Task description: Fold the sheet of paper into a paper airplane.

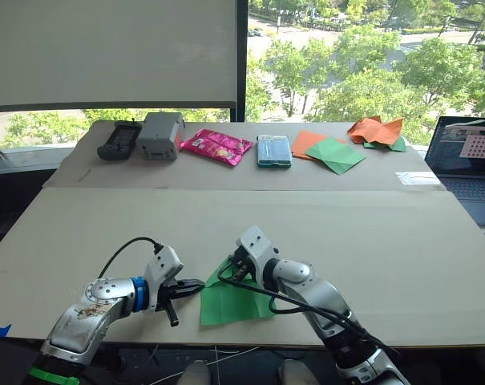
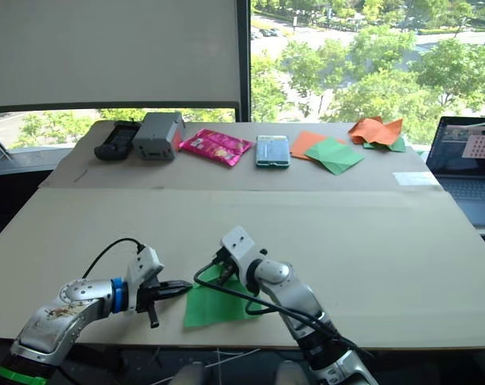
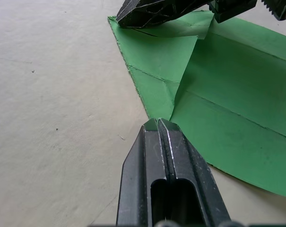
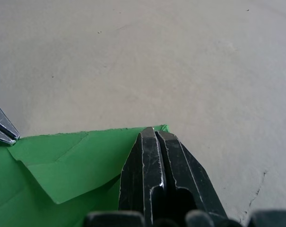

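Sheet of paper (image 1: 230,301): bright green, creased, lying flat on the near part of the table (image 1: 370,241), close to the front edge, between the two grippers; one corner folded over into a flap (image 3: 164,49) along its far left side; crease lines visible across the open part.

Left gripper (image 1: 196,284): just beside the sheet's left edge; fingers (image 3: 166,175) pressed together with nothing between them; tips at the paper's edge beside the folded flap, though actual contact cannot be told; left arm low over the table, forearm reaching inward from the robot's left, wrist level, black cable looping above it.

Right gripper (image 1: 231,271): at the sheet's far corner; fingers (image 4: 157,170) closed flat against each other, tips resting down on the green corner rather than clamped around it; right arm bent at the elbow, forearm angled forward and inward toward the left, wrist tipped down onto the paper, cable trailing along it.

Far part of the table, well apart from the sheet, left to right: black handheld device (image 1: 119,138); grey box (image 1: 161,135); pink packet (image 1: 216,146); pale blue packet (image 1: 273,150); duller green square paper (image 1: 335,154) lying over an orange paper (image 1: 305,142); orange-and-green paper heap (image 1: 377,131); laptop (image 1: 470,164) at the right edge.
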